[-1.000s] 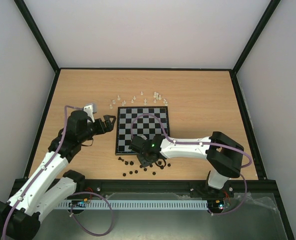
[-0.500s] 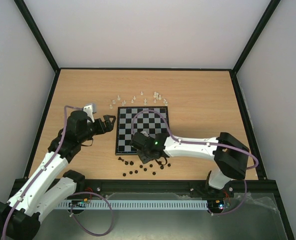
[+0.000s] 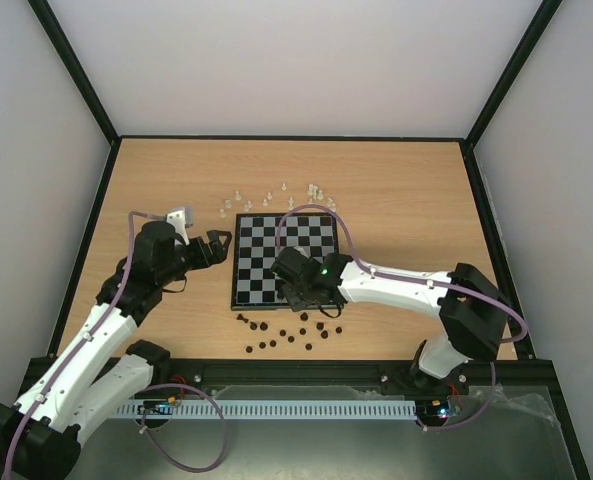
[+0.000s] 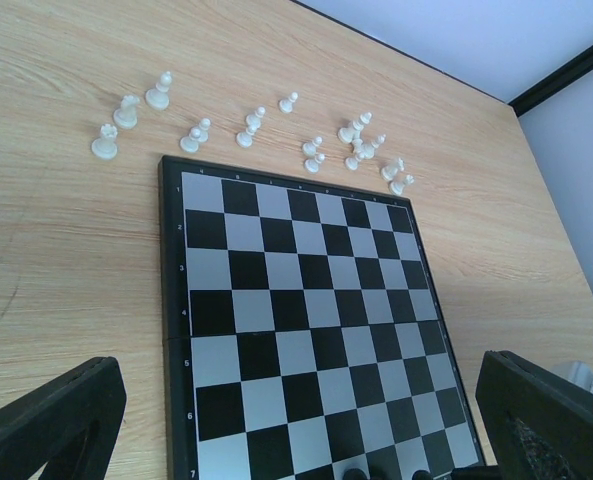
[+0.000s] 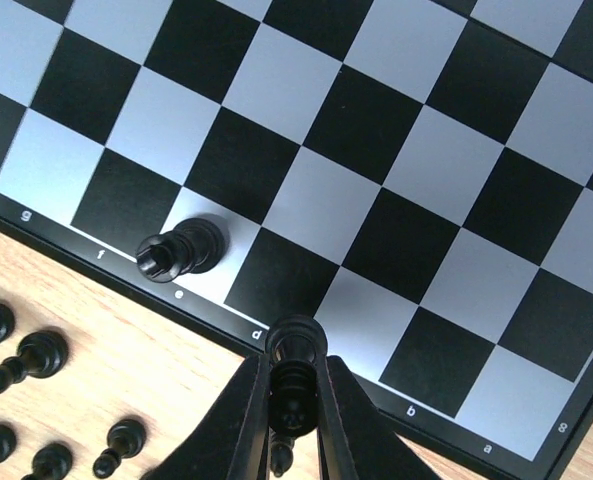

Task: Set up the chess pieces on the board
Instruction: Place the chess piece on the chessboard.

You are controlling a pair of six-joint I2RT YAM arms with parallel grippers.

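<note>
The board (image 3: 276,240) lies mid-table. In the right wrist view my right gripper (image 5: 294,372) is shut on a black chess piece (image 5: 296,340) and holds it over the board's near edge (image 5: 396,390), around the d mark. Another black piece (image 5: 181,250) stands on the e square of the near row. Several loose black pieces (image 3: 281,338) lie on the table in front of the board. Several white pieces (image 4: 251,128) stand beyond its far edge. My left gripper (image 3: 216,246) is open and empty, left of the board (image 4: 306,320).
The loose black pieces (image 5: 21,360) sit in front of my right gripper, to both its left and right. The right arm (image 3: 406,288) reaches across the table's front right. Black frame rails (image 3: 96,210) border the table on both sides and at the back.
My right gripper has moved from the table in front of the board up over the board's near row, carrying the black piece. The left arm has not moved.
</note>
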